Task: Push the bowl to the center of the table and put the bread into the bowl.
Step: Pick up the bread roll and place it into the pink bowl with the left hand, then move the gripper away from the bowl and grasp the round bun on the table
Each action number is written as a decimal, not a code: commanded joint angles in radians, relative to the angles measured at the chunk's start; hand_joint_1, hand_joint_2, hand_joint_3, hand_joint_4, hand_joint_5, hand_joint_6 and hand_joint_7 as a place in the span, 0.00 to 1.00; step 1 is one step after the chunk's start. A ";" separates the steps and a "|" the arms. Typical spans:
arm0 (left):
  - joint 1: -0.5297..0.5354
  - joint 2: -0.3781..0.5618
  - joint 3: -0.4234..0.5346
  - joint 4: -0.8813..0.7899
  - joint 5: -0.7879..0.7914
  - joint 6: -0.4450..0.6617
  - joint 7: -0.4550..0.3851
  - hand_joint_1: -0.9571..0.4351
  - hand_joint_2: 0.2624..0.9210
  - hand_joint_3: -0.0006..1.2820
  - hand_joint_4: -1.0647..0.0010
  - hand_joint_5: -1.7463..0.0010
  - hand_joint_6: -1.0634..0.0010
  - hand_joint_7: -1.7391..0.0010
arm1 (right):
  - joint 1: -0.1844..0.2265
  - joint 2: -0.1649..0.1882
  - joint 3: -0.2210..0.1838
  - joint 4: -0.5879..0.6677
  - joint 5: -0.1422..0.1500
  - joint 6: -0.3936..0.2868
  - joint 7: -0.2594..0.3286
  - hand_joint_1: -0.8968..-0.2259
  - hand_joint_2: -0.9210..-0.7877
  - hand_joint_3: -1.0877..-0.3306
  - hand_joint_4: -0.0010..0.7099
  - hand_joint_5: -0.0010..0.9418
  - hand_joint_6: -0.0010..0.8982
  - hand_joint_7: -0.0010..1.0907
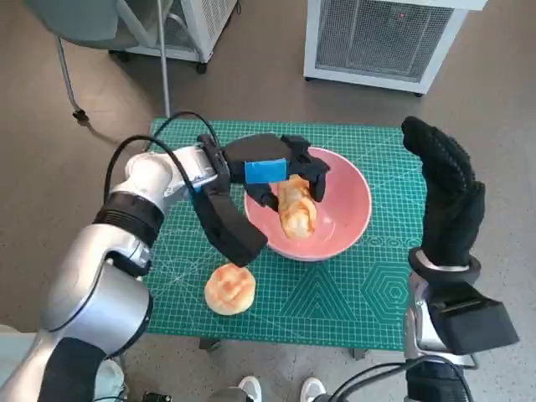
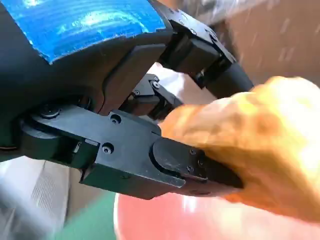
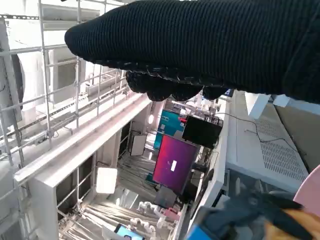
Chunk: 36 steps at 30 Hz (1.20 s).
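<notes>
Grey floor surrounds a small table covered by a green cutting mat (image 1: 352,310). Pink bowl (image 1: 347,205) sits near the mat's centre. Left hand (image 1: 272,167) reaches over the bowl, fingers pinching an elongated bread roll (image 1: 297,209) above it. Right hand (image 1: 444,197) stands raised at the right edge, fingers spread, holding nothing. Round bun (image 1: 229,288) lies near the front edge.

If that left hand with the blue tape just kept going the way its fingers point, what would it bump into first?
Probably not the pink bowl. The left hand holds a long bread over it, fingers pointing across the bowl, so the bread and fingers would likely pass over the bowl. Depth is hard to judge from above.
</notes>
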 commanded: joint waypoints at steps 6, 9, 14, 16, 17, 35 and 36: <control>0.046 0.041 0.166 -0.079 -0.240 0.042 -0.394 0.49 0.87 0.01 1.00 1.00 1.00 0.87 | 0.022 0.021 0.001 0.008 -0.006 0.023 -0.022 0.58 0.00 0.38 0.44 0.01 0.00 0.56; 0.065 0.061 0.224 -0.122 -0.323 0.061 -0.503 0.46 0.85 0.00 1.00 1.00 1.00 0.89 | 0.018 0.023 0.003 0.012 -0.008 0.023 -0.023 0.59 0.00 0.38 0.44 0.01 0.00 0.55; 0.099 0.118 0.288 -0.232 -0.418 0.079 -0.625 0.43 0.82 0.00 1.00 1.00 0.99 0.90 | 0.015 0.025 0.004 0.014 -0.005 0.023 -0.019 0.59 0.00 0.38 0.44 0.01 0.00 0.55; 0.120 0.149 0.316 -0.288 -0.457 0.084 -0.672 0.43 0.81 0.00 1.00 1.00 0.99 0.90 | 0.015 0.026 0.005 0.014 -0.003 0.023 -0.017 0.59 0.00 0.38 0.44 0.01 0.00 0.55; 0.135 0.172 0.331 -0.326 -0.478 0.085 -0.698 0.43 0.81 0.00 1.00 1.00 0.98 0.90 | 0.015 0.026 0.005 0.013 -0.002 0.023 -0.016 0.59 0.00 0.38 0.44 0.01 0.00 0.55; 0.507 0.566 0.517 -0.993 -0.667 0.156 -0.966 0.48 0.67 0.00 1.00 1.00 0.94 0.91 | 0.016 0.018 0.007 -0.003 0.015 0.031 0.000 0.57 0.00 0.38 0.44 0.01 0.00 0.56; 0.526 0.577 0.522 -1.017 -0.667 0.163 -0.970 0.49 0.66 0.00 1.00 1.00 0.94 0.91 | 0.015 0.018 0.008 -0.003 0.014 0.031 0.000 0.57 0.00 0.38 0.44 0.01 0.00 0.56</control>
